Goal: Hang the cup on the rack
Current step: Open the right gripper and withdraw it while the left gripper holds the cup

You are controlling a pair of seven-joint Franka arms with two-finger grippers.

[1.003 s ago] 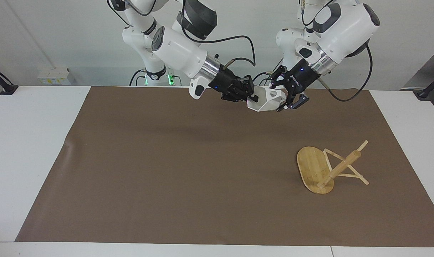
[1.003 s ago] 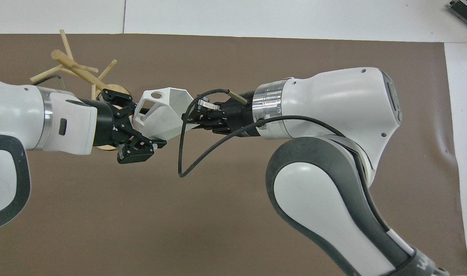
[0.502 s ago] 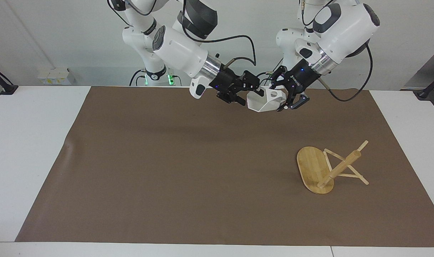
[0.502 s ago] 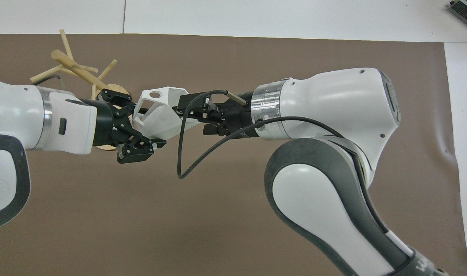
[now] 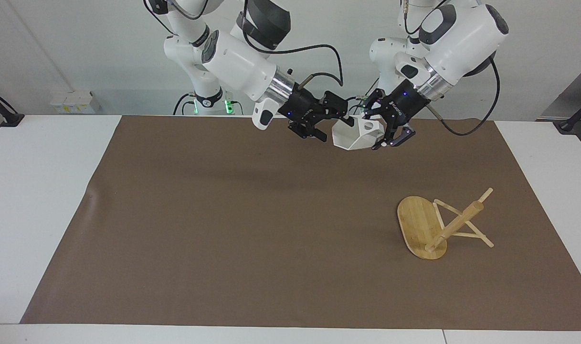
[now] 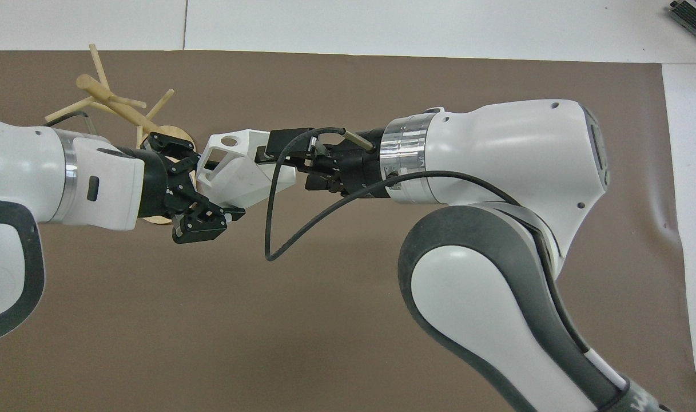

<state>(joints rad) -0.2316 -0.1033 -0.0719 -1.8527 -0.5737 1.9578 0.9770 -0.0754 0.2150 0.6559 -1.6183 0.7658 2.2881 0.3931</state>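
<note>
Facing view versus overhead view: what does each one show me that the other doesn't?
Only the facing view shows the whole rack, standing on the brown mat, and the clear air under the cup. Only the overhead view looks down on the left arm, which covers most of the rack's base. Both show the cup between the left gripper, jaws shut on it, and the right gripper, jaws open.

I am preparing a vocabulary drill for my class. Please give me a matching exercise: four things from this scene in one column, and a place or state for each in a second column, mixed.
Things:
1. cup
2. rack
3. left tool
4. right tool

Places or states:
A. open, at the cup's rim
B. standing on the brown mat, away from both tools
C. in the air between both tools
D. shut on the cup

Pairs: 1-C, 2-B, 3-D, 4-A
</note>
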